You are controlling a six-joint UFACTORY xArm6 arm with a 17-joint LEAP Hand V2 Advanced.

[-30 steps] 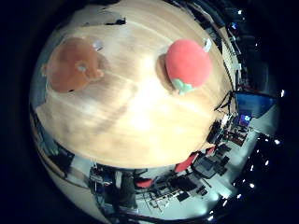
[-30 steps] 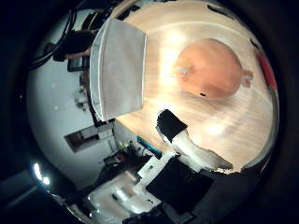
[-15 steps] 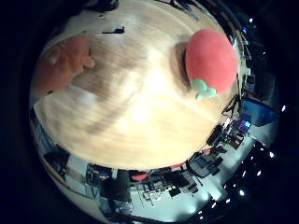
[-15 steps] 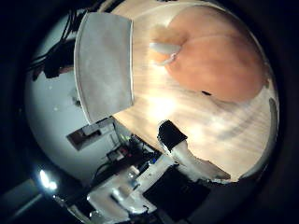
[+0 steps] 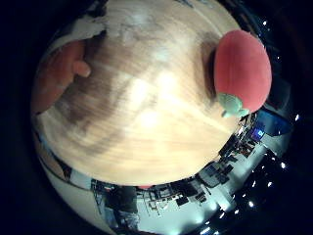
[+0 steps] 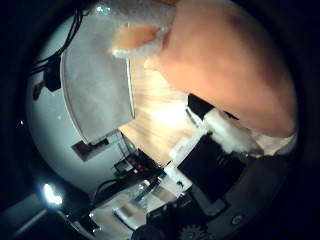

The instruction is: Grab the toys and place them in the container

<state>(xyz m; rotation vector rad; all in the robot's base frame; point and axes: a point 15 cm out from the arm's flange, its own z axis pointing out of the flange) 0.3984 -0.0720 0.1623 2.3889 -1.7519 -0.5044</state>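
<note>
An orange plush toy (image 6: 230, 60) fills much of the right thumb side palm view, close under the palm, and lies on the round wooden table (image 5: 147, 117). Its edge also shows in the right little finger side palm view (image 5: 59, 73). A red strawberry plush toy (image 5: 243, 69) with green leaves lies on the table away from it. The grey container (image 6: 95, 90) stands on the table beside the orange toy. My right hand (image 6: 230, 135) shows one white and black finger reaching out next to the orange toy, not curled round it.
The table's edge runs round the wood in the right little finger side palm view. Room furniture and equipment (image 5: 156, 201) lie beyond it. A white wall and dark stands (image 6: 90, 170) show past the container.
The whole picture has shifted. The orange toy has grown to fill the right thumb side palm view, and the strawberry looks larger, so the palm has come down closer to the table and the orange toy.
</note>
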